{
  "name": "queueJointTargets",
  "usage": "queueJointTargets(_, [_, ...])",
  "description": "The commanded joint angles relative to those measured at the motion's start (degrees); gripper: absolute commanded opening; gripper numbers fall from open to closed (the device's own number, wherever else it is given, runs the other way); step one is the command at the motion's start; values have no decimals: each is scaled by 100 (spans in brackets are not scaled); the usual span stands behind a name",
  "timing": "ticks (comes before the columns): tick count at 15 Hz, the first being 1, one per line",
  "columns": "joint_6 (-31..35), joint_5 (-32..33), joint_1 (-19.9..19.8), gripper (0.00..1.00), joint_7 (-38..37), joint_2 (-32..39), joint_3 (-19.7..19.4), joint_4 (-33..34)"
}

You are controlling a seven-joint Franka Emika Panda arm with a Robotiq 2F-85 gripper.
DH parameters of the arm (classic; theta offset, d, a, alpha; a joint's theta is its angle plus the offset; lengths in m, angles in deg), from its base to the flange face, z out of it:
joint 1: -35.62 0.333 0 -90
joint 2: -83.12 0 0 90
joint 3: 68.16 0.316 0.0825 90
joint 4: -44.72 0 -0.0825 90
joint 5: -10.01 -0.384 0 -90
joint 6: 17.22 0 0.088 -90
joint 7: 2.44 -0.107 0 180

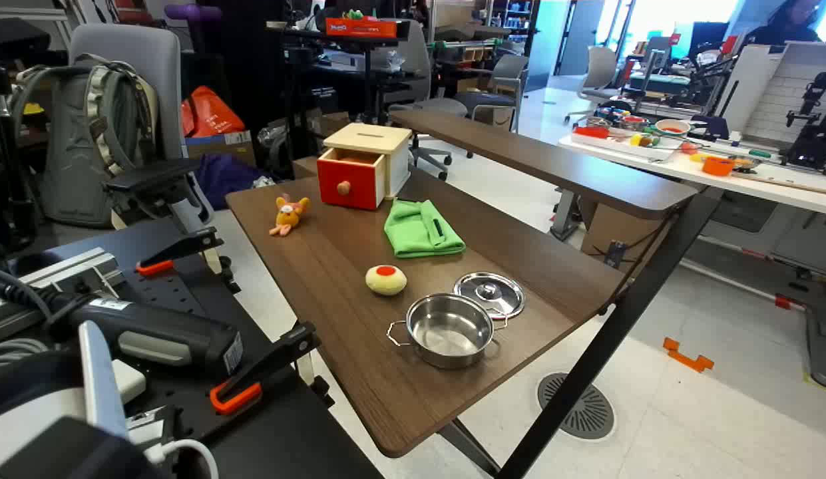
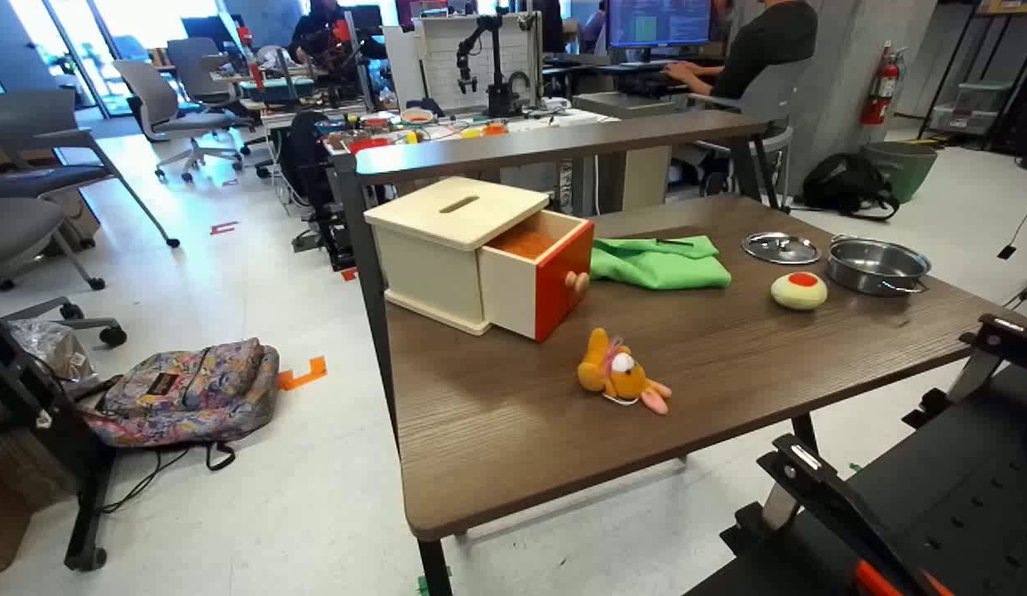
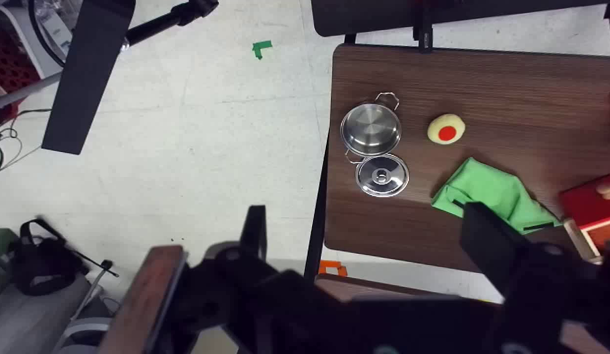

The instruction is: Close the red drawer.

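One red drawer, fitted with a round wooden knob, is found partly drawn out of a boxy light tan wooden housing with a slotted top, set at one end of a dark brown wood-grain table. One black Robotiq gripper: fingers spread wide, nothing grasped, held well apart from the drawer. Step in hand, as judged: the approach; closing not yet begun. Next move, as judged: the gripper to be carried round to the red face and the drawer pushed straight back into its housing, pressure being best applied at or near the knob so that skewing is avoided; no grasp appears required, and the fingers might be drawn together first. One folded bright-green cloth: laid just beside the drawer; whether contact is made cannot be told. Hidden or doubtful: the drawer is cut off by the right edge of the wrist view, with little of its housing shown there; its orange interior is seen only in part, floor or contents not being distinguishable; one small orange plush toy is reduced to a sliver at that same edge; the gripper is shown in neither exterior view, but is held high above the table.
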State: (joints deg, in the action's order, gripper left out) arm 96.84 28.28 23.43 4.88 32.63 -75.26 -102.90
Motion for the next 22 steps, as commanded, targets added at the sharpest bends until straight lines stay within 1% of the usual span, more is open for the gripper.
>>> queueJointTargets(1, [-25,46,69,100,-45,-3,-45,26])
queueJointTargets(11, [-25,46,69,100,-45,-8,-45,44])
queueJointTargets(12, [32,45,113,100,-12,13,-37,28])
queueJointTargets(17, [467,-28,598,100,81,189,179,-204])
queueJointTargets(22, [1046,-179,1190,100,413,736,192,-237])
